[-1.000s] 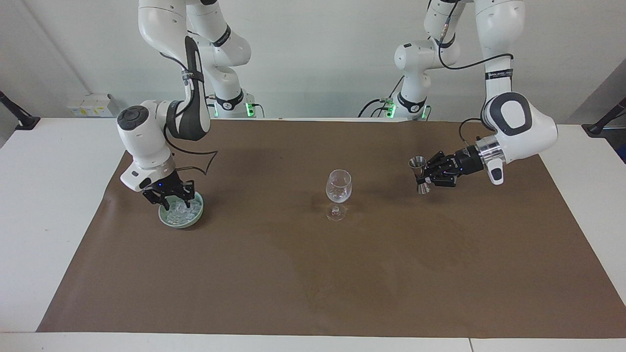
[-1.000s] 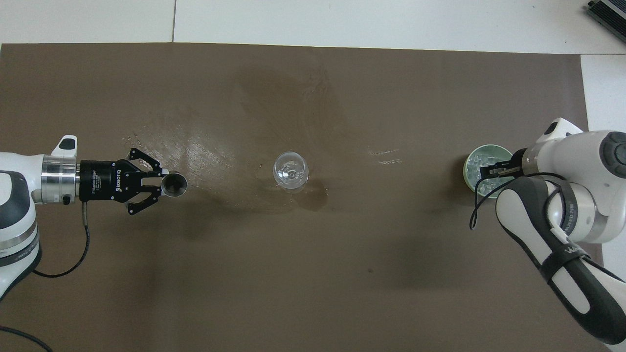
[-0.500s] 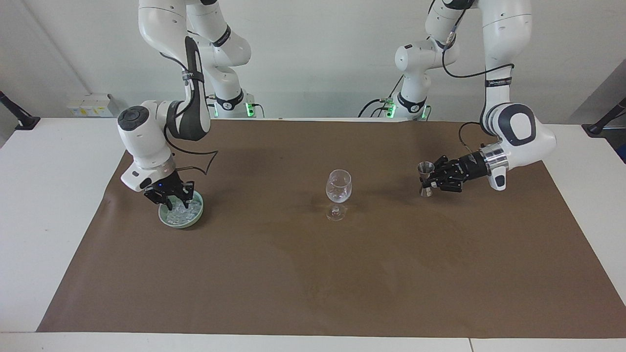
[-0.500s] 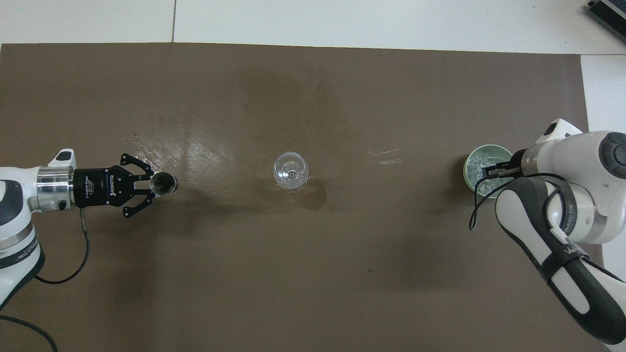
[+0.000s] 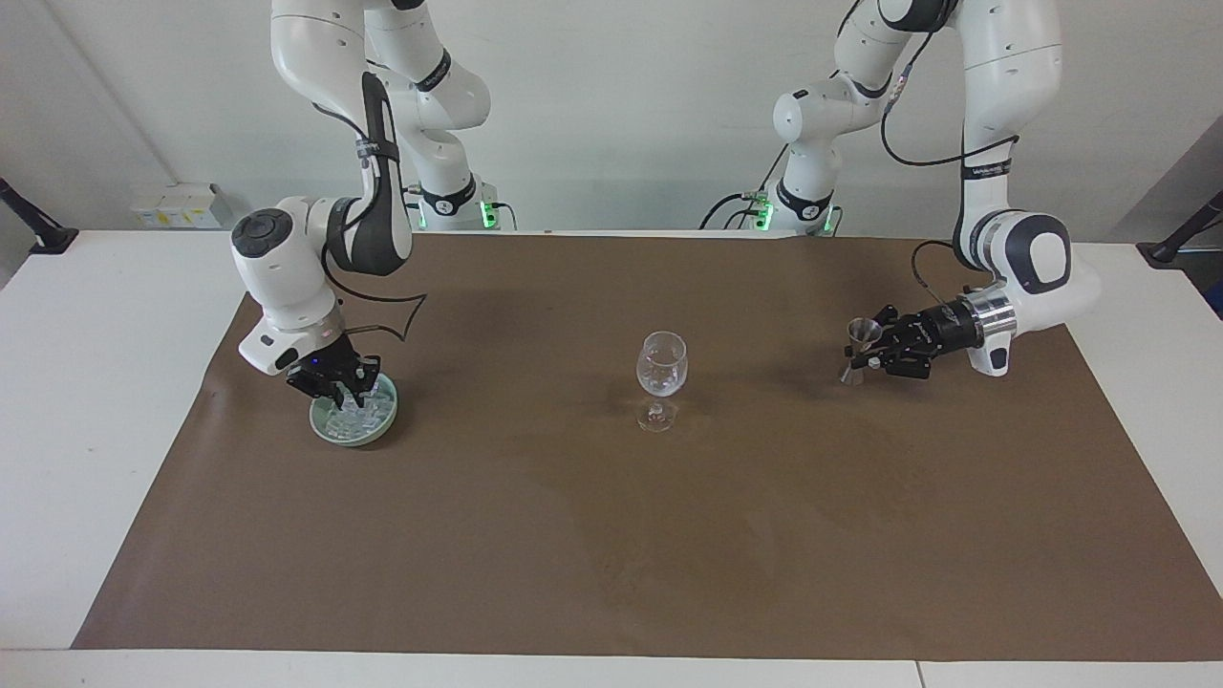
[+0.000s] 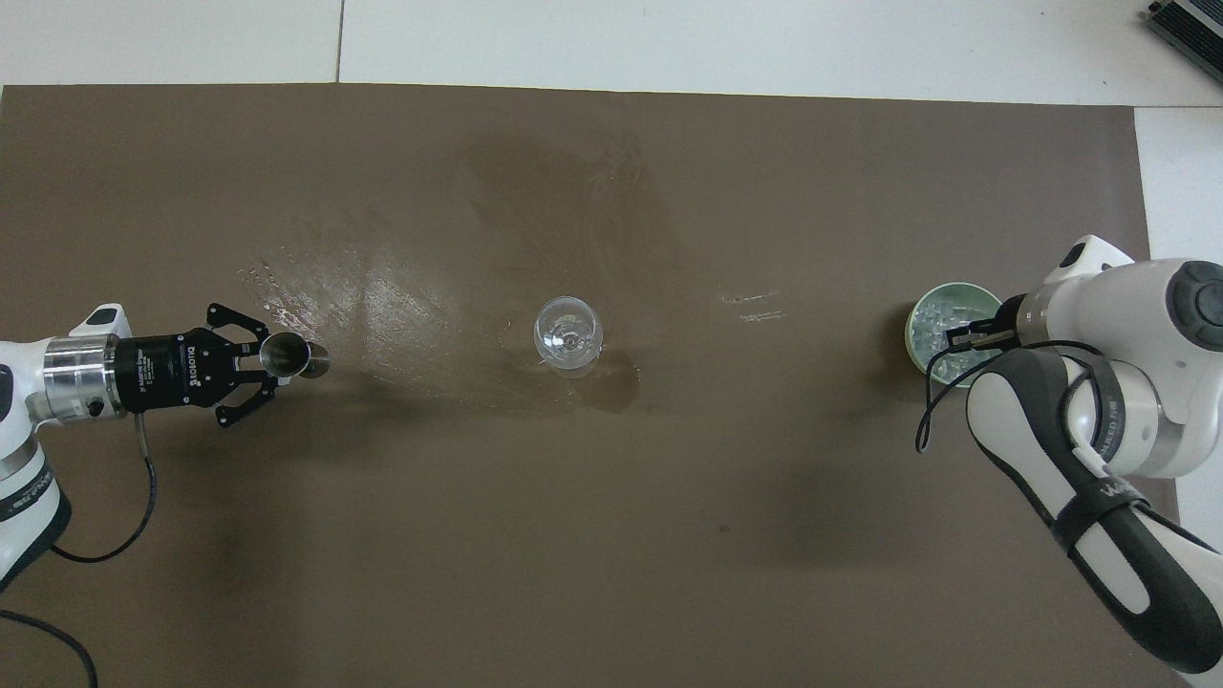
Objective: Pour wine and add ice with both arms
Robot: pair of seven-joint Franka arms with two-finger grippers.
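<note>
A clear stemmed wine glass (image 5: 661,365) (image 6: 568,330) stands upright mid-mat. My left gripper (image 5: 871,354) (image 6: 268,357) is shut on a small metal jigger (image 5: 857,352) (image 6: 285,354), which it holds slightly tilted low over the mat toward the left arm's end. A pale green bowl (image 5: 330,436) (image 6: 912,330) of ice (image 5: 370,413) (image 6: 932,320) sits toward the right arm's end. My right gripper (image 5: 346,392) (image 6: 953,344) reaches down into the bowl, its fingertips shut among the cubes. Whether a cube sits between them is hidden.
A brown mat (image 5: 611,535) covers most of the white table (image 5: 86,401). A shiny wet patch (image 6: 382,306) lies on the mat between the jigger and the glass. Small white boxes (image 5: 177,204) sit at the table's corner near the right arm's base.
The left arm has drawn the jigger away from the glass toward its own end of the table. The right gripper's fingers have closed inside the bowl.
</note>
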